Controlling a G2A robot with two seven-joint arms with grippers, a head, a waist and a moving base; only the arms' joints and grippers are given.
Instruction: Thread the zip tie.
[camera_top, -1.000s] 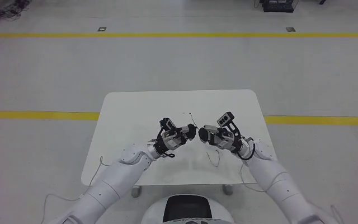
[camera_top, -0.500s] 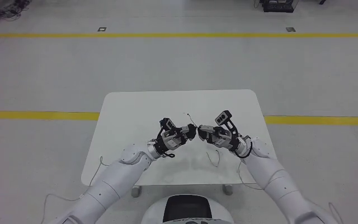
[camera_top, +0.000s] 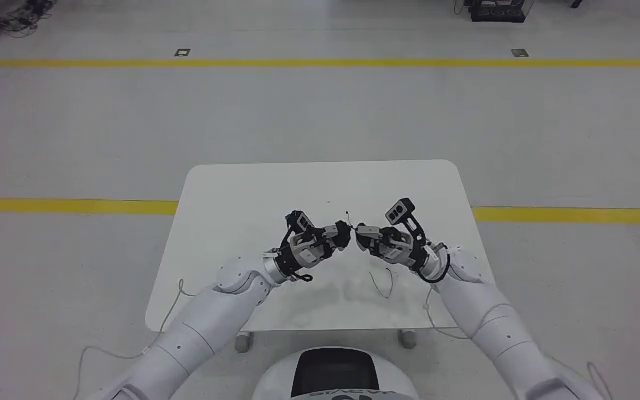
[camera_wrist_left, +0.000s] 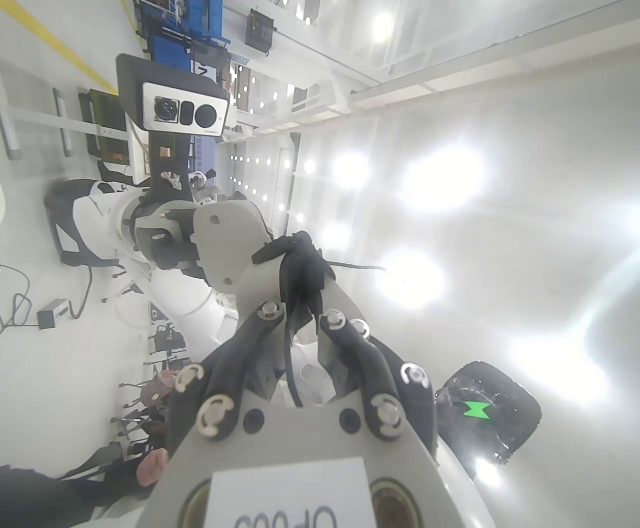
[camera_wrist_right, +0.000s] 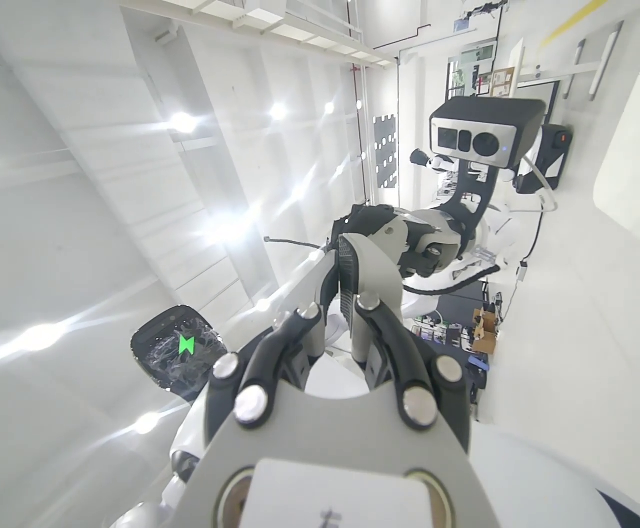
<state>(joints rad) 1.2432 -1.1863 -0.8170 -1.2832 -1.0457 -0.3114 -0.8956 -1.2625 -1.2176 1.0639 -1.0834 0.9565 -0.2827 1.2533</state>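
Top view, above the white table (camera_top: 230, 200): left gripper (camera_top: 341, 236) and right gripper (camera_top: 359, 237) meet tip to tip, fingers of each pinched tight on the thin black zip tie (camera_wrist_left: 356, 267), its free tail poking out between them. Light, springy and slick, it probably needs holding close to its ends.

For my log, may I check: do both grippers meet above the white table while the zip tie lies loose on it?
Not quite. The zip tie is not loose on the table; the left wrist view shows it held in the shut left gripper, its tail sticking out. The left and right gripper do meet above the white table.
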